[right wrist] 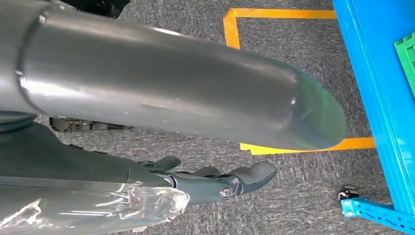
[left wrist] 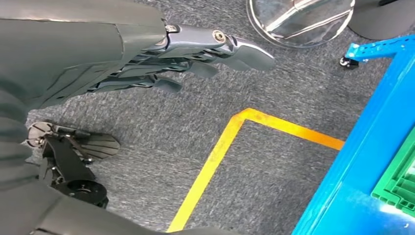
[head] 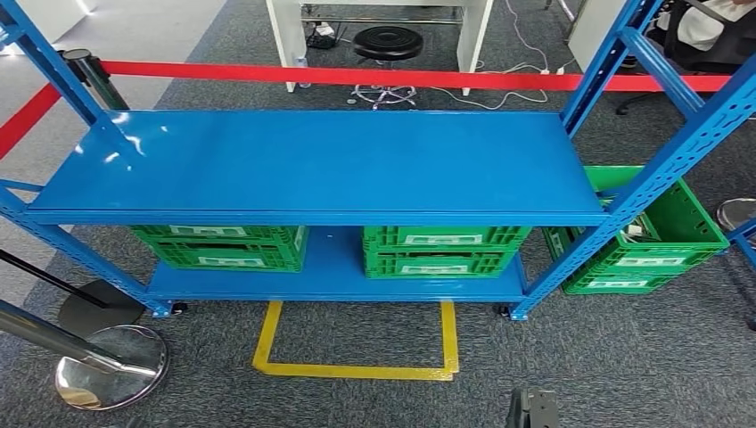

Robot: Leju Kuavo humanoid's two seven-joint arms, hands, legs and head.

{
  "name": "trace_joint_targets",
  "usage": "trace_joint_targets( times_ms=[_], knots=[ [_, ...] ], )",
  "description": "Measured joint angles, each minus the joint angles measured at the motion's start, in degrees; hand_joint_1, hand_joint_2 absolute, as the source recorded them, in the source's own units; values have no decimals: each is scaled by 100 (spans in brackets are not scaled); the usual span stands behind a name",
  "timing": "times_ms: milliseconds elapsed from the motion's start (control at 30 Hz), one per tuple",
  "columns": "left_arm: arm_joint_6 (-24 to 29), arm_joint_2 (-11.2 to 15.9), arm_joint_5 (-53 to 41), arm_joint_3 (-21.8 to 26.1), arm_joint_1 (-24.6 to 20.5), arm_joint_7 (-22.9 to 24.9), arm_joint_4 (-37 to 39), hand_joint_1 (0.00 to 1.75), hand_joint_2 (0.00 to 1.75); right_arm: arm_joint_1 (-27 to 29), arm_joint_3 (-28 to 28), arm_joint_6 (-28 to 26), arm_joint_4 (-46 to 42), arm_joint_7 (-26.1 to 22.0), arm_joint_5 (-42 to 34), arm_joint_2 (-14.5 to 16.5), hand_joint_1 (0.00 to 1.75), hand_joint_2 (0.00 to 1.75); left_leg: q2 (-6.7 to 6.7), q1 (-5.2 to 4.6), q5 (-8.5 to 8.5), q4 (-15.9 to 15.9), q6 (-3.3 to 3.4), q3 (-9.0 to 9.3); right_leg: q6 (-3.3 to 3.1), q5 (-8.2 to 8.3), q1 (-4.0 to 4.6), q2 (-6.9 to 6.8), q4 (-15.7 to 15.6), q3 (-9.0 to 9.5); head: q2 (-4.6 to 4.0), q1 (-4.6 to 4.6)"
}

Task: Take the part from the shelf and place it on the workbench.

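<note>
A blue metal shelf [head: 321, 160] stands in front of me, its glossy top board showing plain blue in the head view. Two stacks of green crates [head: 223, 245] [head: 441, 250] sit on its lower board. My left hand [left wrist: 195, 58] hangs over the grey carpet with its fingers stretched out straight and nothing in them. My right hand [right wrist: 215, 181] also hangs beside me, fingers extended and holding nothing. Both hands are low, short of the shelf's edge [left wrist: 362, 161] [right wrist: 377, 83].
A yellow tape rectangle [head: 357, 367] marks the carpet before the shelf. A third stack of green crates [head: 660, 241] sits on the floor at the right. Chrome stanchion bases [head: 111, 366] stand at the left, with a red belt [head: 401, 78] behind the shelf. A black stool [head: 388, 42] is beyond.
</note>
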Motion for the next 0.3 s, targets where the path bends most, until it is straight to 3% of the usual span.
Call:
trace_joint_targets(
  times_ms=[33, 67, 167, 200, 300],
  knots=[
    [-1, 0, -3, -16, 3, 0, -10, 0, 175, 6, 19, 23, -2, 4, -15, -1, 0, 175, 0, 1, 1, 0, 1, 1, 1, -1, 1, 0, 0, -2, 0, 0],
    [-1, 1, -4, -53, 11, 2, -25, 0, 131, 18, 63, 46, -7, 19, -42, -1, 0, 175, 0, 3, 1, 0, 1, 2, 3, -2, 2, 0, 1, -8, 0, 0],
    [38, 21, 25, -317, 51, 32, -62, 0, 0, 94, 351, 65, -36, 165, -205, -15, 0, 44, 0, 9, 1, 0, 0, 7, 11, -8, 6, 0, 2, -43, 0, -1],
    [63, 30, 48, -423, 64, 51, -67, 0, 0, 122, 462, 65, -46, 233, -280, -24, 0, 0, 0, 11, 2, 0, 0, 7, 12, -9, 9, 0, 3, -51, 0, -1],
    [124, 51, 114, -647, 95, 114, -73, 0, 0, 184, 701, 65, -64, 387, -461, -53, 0, 0, 0, 18, 3, -1, -2, 7, 13, -10, 14, 3, 4, -54, 0, -1]
  ],
)
